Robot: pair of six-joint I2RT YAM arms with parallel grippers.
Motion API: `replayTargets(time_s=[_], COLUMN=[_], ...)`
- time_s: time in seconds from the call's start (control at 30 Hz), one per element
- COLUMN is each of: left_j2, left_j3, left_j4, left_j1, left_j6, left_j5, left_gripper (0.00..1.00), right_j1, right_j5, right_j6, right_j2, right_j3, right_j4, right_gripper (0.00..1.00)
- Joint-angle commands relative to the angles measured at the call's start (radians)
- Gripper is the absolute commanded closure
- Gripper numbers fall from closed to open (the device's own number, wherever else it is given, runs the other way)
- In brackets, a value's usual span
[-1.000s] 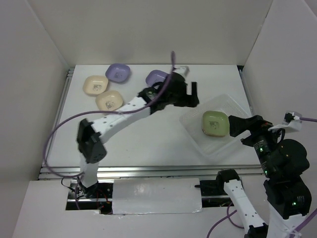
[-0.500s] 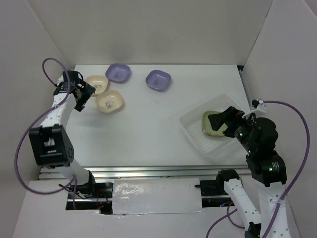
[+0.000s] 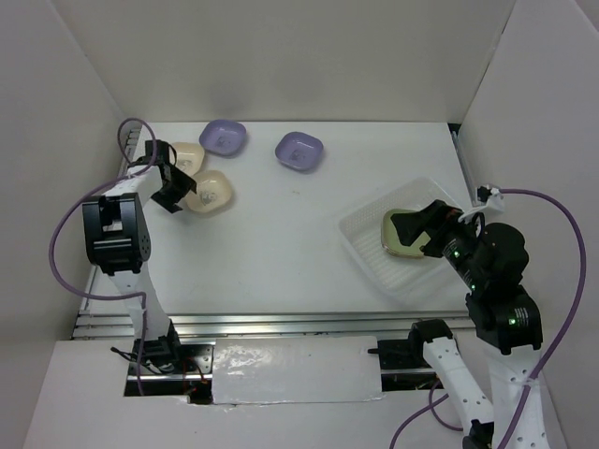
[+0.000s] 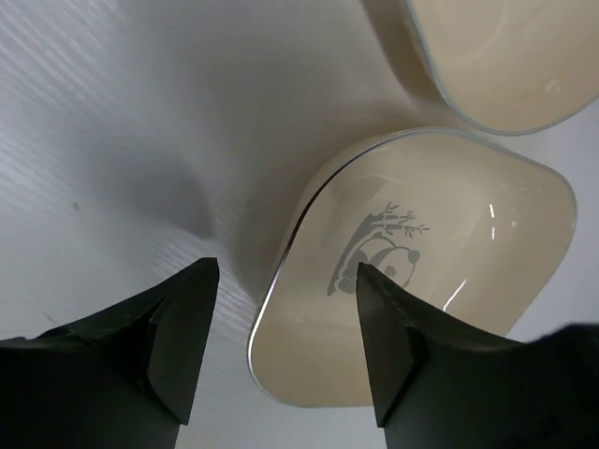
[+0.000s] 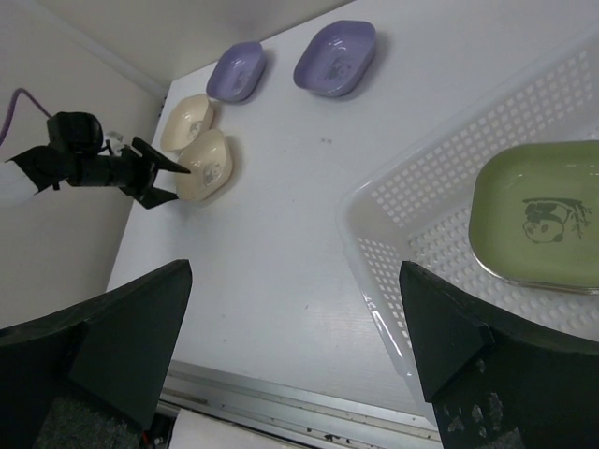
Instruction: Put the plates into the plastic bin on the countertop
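A green plate (image 3: 405,234) (image 5: 543,217) lies in the clear plastic bin (image 3: 371,253) (image 5: 412,187) at the right of the white countertop (image 3: 281,243). Two cream plates (image 3: 208,191) (image 3: 184,157) and two purple plates (image 3: 223,137) (image 3: 299,151) sit at the back left. My left gripper (image 3: 180,193) (image 4: 285,351) is open and straddles the near rim of the nearer cream plate (image 4: 421,281), one finger over its inside, one outside. My right gripper (image 3: 423,229) (image 5: 295,351) is open and empty above the bin's left side.
White walls enclose the table on the left, back and right. Metal rails (image 3: 281,323) run along the front edge. The second cream plate (image 4: 505,56) touches the nearer one's far side.
My left gripper has moved from beside the far cream plate down and right to the nearer cream plate's rim. The right arm has barely moved.
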Motion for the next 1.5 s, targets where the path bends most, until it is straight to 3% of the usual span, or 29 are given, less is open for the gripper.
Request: replayTargets(time_s=[0.0, 0.07, 0.17, 0.2, 0.23, 0.3, 0.4, 0.5, 0.53, 0.63, 0.8, 0.93, 1.07, 1.27, 1.33, 1.37, 1.4, 1.43, 1.47], left_j2=[0.031, 0.031, 0.001, -0.016, -0.059, -0.113, -0.251, -0.417, -0.466, -0.477, -0.298, -0.042, 0.146, 0.290, 0.328, 0.341, 0.356, 0.361, 0.362], left_j3=[0.011, -0.011, -0.058, -0.075, -0.101, -0.123, -0.138, -0.149, -0.134, -0.066, 0.189, 0.423, 0.657, 0.754, 0.782, 0.799, 0.804, 0.802, 0.805], left_j4=[0.024, 0.028, 0.048, 0.056, 0.057, 0.060, 0.045, 0.085, 0.068, 0.120, 0.113, 0.067, 0.028, 0.038, 0.013, 0.008, 0.001, 0.007, 0.008], left_j1=[-0.027, -0.039, -0.045, -0.048, -0.065, -0.103, -0.251, -0.465, -0.583, -0.795, -1.012, -1.142, -1.184, -1.165, -1.147, -1.141, -1.132, -1.128, -1.128], left_j6=[0.016, 0.010, 0.002, 0.010, 0.014, 0.050, 0.060, 0.041, 0.022, 0.025, 0.044, 0.053, 0.022, -0.035, -0.047, -0.048, -0.054, -0.050, -0.053], left_j5=[-0.002, -0.007, 0.016, 0.025, 0.026, 0.033, 0.010, -0.081, -0.109, -0.163, -0.215, -0.237, -0.245, -0.235, -0.219, -0.205, -0.191, -0.180, -0.168], left_gripper=[0.29, 0.45, 0.79, 0.94, 1.00, 1.00, 1.00, 1.00, 1.00, 1.00, 1.00, 1.00, 1.00, 1.00, 0.94, 0.77, 0.66, 0.38, 0.24], right_j1=[0.011, 0.008, 0.011, 0.012, 0.011, 0.009, 0.011, 0.011, 0.009, 0.011, 0.011, 0.008, 0.011, 0.012, 0.012, 0.012, 0.012, 0.012, 0.012], right_j5=[-0.010, -0.004, 0.000, -0.001, -0.003, 0.003, 0.023, 0.054, 0.071, 0.100, 0.220, 0.321, 0.365, 0.378, 0.366, 0.361, 0.347, 0.343, 0.341], right_j6=[-0.001, -0.003, -0.001, -0.001, -0.001, -0.001, 0.000, 0.002, -0.003, -0.009, 0.012, 0.031, 0.023, -0.010, -0.015, -0.018, -0.020, -0.021, -0.021], right_j2=[-0.017, -0.020, -0.026, -0.028, -0.030, -0.030, -0.030, -0.020, -0.013, 0.010, 0.007, -0.029, -0.054, -0.046, -0.046, -0.048, -0.049, -0.053, -0.054], right_j3=[0.006, 0.012, 0.020, 0.023, 0.028, 0.034, 0.045, 0.061, 0.074, 0.113, 0.207, 0.258, 0.304, 0.367, 0.374, 0.373, 0.367, 0.364, 0.358], right_j4=[0.055, 0.048, 0.045, 0.047, 0.047, 0.044, 0.041, 0.033, 0.028, -0.008, -0.088, -0.133, -0.175, -0.215, -0.220, -0.219, -0.216, -0.214, -0.212], right_gripper=[0.00, 0.00, 0.00, 0.00, 0.00, 0.00, 0.00, 0.00, 0.00, 0.00, 0.00, 0.00, 0.00, 0.00, 0.00, 0.00, 0.00, 0.00, 0.00])
